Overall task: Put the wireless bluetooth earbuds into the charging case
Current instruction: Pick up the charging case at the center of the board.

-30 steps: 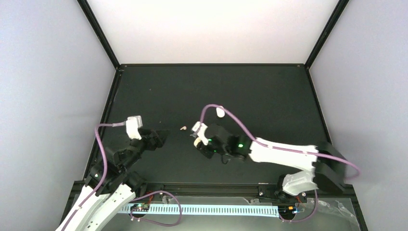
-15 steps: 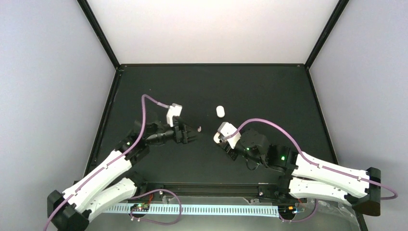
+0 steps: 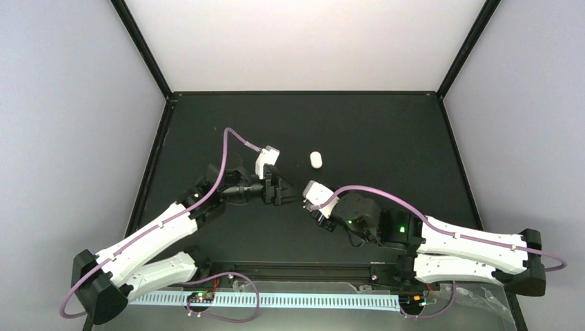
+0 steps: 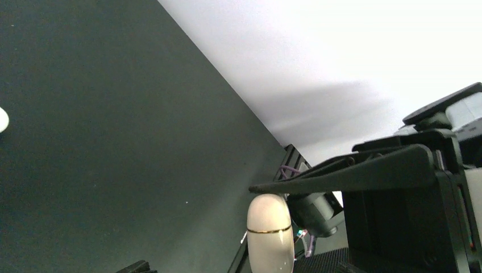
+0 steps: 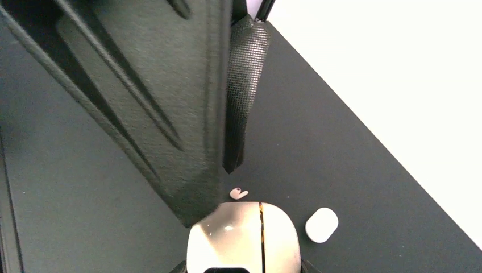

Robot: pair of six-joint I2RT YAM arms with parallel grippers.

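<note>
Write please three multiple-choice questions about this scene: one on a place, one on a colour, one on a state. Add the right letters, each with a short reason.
1. Where is the loose earbud?
A) on the table, close to the held case
B) inside the case
C) on the white wall

2. What colour is the thin band around the beige charging case?
A) red
B) gold
C) blue

3. In what state is the right gripper?
A) open and empty
B) shut on the beige charging case
C) shut on an earbud

Right letters:
1 A: in the right wrist view it lies on the black table, just past the case.
2 B: both wrist views show a gold line.
3 B: the case sits between its fingers.
</note>
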